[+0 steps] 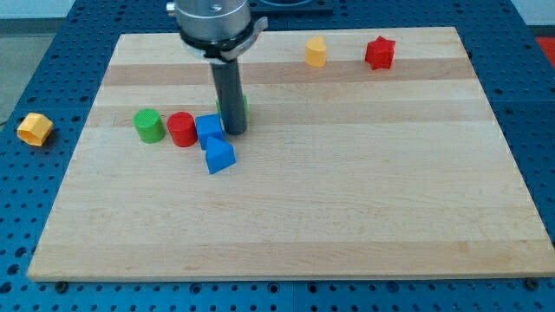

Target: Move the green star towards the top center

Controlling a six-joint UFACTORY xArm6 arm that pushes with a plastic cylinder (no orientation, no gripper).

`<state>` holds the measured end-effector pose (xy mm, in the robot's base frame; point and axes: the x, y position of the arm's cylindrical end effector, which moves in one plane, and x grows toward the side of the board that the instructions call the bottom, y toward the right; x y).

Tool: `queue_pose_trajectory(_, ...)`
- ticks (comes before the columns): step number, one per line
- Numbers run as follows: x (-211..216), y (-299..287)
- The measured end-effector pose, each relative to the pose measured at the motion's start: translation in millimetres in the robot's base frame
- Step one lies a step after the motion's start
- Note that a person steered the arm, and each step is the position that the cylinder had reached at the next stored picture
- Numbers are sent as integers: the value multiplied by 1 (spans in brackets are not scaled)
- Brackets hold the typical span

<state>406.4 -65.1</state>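
The green star (243,107) is mostly hidden behind my rod; only green slivers show at both sides of the rod, left of the board's centre. My tip (234,132) rests on the board just below the star, touching or nearly touching it. A blue block (209,127) sits right beside the tip on its left, and a blue triangular block (219,155) lies just below that. A red cylinder (181,129) and a green cylinder (148,125) stand in a row further left.
A yellow block (316,51) and a red star (380,53) sit near the board's top edge at the right. An orange-yellow block (35,128) lies off the wooden board (347,191) on the blue surface at the view's left.
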Motion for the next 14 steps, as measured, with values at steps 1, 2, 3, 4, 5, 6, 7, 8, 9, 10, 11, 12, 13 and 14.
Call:
queue_pose_trajectory(1, -33, 17)
queue_pose_trajectory(2, 6, 18)
queue_pose_trajectory(3, -6, -47)
queue_pose_trajectory(4, -42, -33)
queue_pose_trajectory(5, -47, 14)
queue_pose_trajectory(6, -11, -1)
queue_pose_trajectory(7, -9, 68)
queue_pose_trajectory(8, -47, 52)
queue_pose_trajectory(9, -73, 37)
queue_pose_trajectory(10, -70, 38)
queue_pose_trajectory(11, -55, 19)
queue_pose_trajectory(12, -83, 16)
queue_pose_trajectory(13, -108, 19)
queue_pose_trajectory(14, -105, 20)
